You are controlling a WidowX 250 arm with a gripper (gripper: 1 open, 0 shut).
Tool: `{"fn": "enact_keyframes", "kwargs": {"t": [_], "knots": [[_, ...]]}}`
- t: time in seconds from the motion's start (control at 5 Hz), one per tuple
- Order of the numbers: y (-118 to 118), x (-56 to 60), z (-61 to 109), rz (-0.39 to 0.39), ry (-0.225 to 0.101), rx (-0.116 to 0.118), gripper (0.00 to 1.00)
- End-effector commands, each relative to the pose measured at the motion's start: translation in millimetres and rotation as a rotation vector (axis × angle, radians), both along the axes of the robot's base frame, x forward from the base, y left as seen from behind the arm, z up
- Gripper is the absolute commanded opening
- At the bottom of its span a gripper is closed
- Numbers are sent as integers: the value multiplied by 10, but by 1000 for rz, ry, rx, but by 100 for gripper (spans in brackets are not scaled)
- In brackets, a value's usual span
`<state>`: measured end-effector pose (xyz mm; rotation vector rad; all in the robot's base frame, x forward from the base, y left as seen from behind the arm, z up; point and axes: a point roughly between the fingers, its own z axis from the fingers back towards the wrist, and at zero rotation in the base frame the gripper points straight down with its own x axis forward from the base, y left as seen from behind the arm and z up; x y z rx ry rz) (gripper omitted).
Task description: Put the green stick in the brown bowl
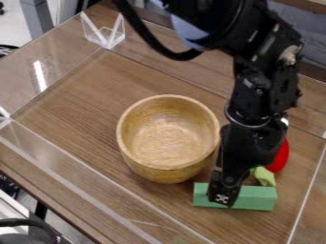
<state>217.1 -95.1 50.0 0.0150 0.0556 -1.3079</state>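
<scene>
gripper [227, 193] jaws released, down on green stick [254, 197] near table's [102, 95] front edge, brown bowl [169, 138] just beside

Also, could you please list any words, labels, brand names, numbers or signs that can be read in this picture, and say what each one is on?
No text can be read.
gripper: a small white speckled patch near its tip, too blurred to read as text or sign.
green stick: plain, no marking.
brown bowl: only wood grain.
red toy: no label visible.
clear tray wall: only reflections.
</scene>
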Motion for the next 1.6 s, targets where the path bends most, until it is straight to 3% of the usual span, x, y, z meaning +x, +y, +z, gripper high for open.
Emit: {"fn": "enact_keyframes", "kwargs": {"t": [0.0, 0.4, 1.4], "knots": [[-46, 34, -26, -23, -24, 3, 100], [-30, 57, -137, -13, -34, 11, 100], [5, 169, -220, 0, -60, 22, 100]]}}
